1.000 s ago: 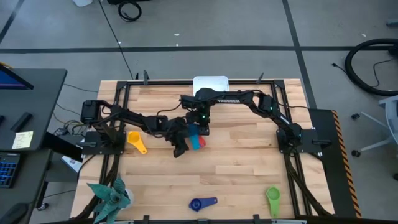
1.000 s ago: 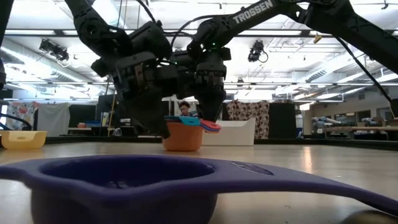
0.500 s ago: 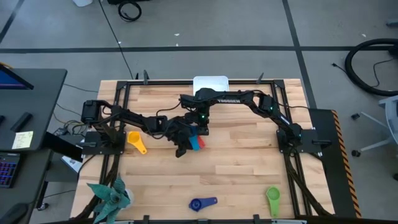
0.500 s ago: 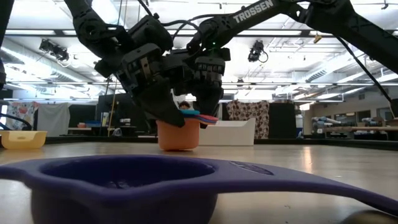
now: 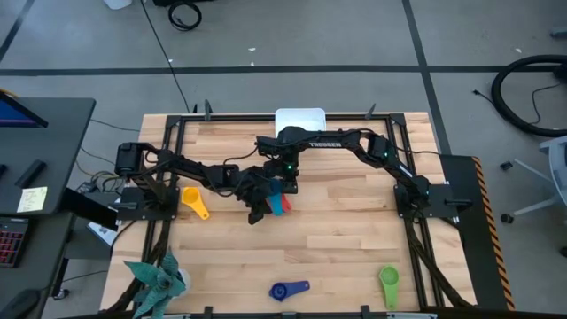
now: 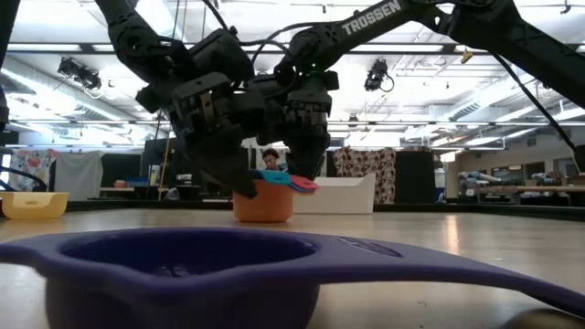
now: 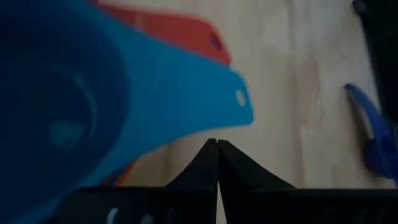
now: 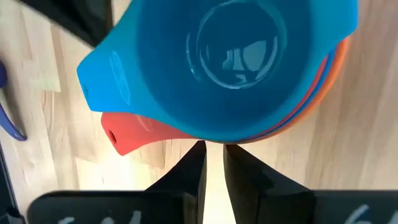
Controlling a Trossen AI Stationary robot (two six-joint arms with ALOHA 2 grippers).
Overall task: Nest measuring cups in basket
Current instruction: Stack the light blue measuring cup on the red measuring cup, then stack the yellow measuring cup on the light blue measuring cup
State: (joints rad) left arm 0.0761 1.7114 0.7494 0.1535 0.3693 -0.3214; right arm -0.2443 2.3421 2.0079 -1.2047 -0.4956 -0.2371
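A stack of measuring cups [image 5: 279,197] stands at mid-table: an orange cup [image 6: 267,206] at the bottom, a red one and a light-blue one [image 8: 236,62] on top. My left gripper [image 7: 217,144] is shut at the stack's left side, below the blue handle [image 7: 199,93]. My right gripper [image 8: 212,149] points down at the stack's far rim, its fingers a narrow gap apart with nothing between them. The white basket [image 5: 299,118] sits at the table's far edge. My left gripper comes slanting down from the table's left. Its shut fingertips [image 6: 245,189] lie against the orange cup's upper wall, just under the blue handle's edge [image 7: 214,132]. The stack stands upright on the table. My right gripper's fingertips [image 8: 198,152] stand right at the stack's rim [image 8: 214,138]. I cannot tell whether they touch it.
A yellow cup [image 5: 193,202] lies left of the stack. A dark-blue cup [image 5: 288,290] and a green cup [image 5: 388,283] lie near the front edge. A teal plant [image 5: 158,279] stands at the near left corner. Black frame rails run along the table's sides.
My left gripper tipped its shut fingers up against the stack's rim and then sank back. In the low view the stack slid a little toward it and the blue handle tilted, then settled nearly level again.
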